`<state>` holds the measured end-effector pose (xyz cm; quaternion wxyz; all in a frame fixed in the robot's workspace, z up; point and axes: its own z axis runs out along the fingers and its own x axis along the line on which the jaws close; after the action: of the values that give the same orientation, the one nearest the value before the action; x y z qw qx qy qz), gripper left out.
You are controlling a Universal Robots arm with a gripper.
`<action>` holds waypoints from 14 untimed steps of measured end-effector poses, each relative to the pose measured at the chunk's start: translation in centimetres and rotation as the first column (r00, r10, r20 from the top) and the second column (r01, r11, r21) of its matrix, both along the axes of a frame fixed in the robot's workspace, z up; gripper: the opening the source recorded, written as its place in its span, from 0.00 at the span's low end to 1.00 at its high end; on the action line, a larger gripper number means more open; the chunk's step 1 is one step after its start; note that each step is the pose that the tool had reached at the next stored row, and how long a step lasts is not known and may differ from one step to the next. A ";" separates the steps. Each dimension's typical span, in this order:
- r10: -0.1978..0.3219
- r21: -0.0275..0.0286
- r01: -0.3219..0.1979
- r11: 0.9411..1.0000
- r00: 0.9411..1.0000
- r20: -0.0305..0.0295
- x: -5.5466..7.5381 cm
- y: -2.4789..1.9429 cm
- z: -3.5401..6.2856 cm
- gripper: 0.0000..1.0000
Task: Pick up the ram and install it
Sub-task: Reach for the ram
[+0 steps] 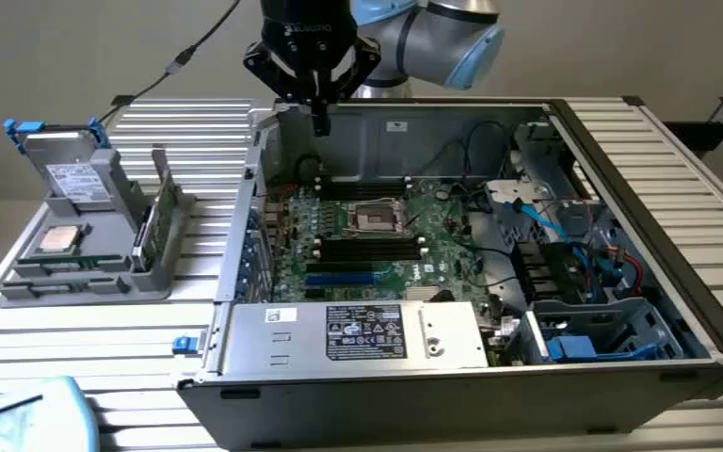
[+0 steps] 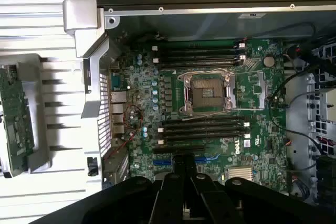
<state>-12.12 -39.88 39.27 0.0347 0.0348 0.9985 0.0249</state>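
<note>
Above the Dell-branded motherboard [image 2: 265, 135], closed, empty fingers [image 2: 175, 184].

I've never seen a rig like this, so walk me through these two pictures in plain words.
The machine is a robot arm ending in a claw. One picture comes from a camera standing off the arm. The other comes from a camera on the arm's wrist, looking down into an open computer case that sits on a slatted table. The claw is shut, holds nothing, and hangs above the case and its green main board. On the exterior view's left, a grey rack holds the memory stick, standing on edge, and a square silver chip.
</note>
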 end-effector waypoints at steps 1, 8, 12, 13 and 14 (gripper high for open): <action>0.000 0.000 0.000 1.000 1.000 0.001 0.0 0.00 0.00 0.10; 0.000 0.000 0.000 1.000 1.000 0.005 0.0 0.00 0.00 0.10; 0.000 0.000 0.000 1.000 1.000 0.005 -0.1 0.00 0.00 0.10; 0.000 0.000 0.000 1.000 1.000 0.004 -0.4 -0.01 0.01 0.10; 0.000 0.000 0.000 1.000 1.000 0.001 -0.7 0.00 0.01 0.10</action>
<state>-12.86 -39.88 39.28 0.0354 0.0348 0.9985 0.0248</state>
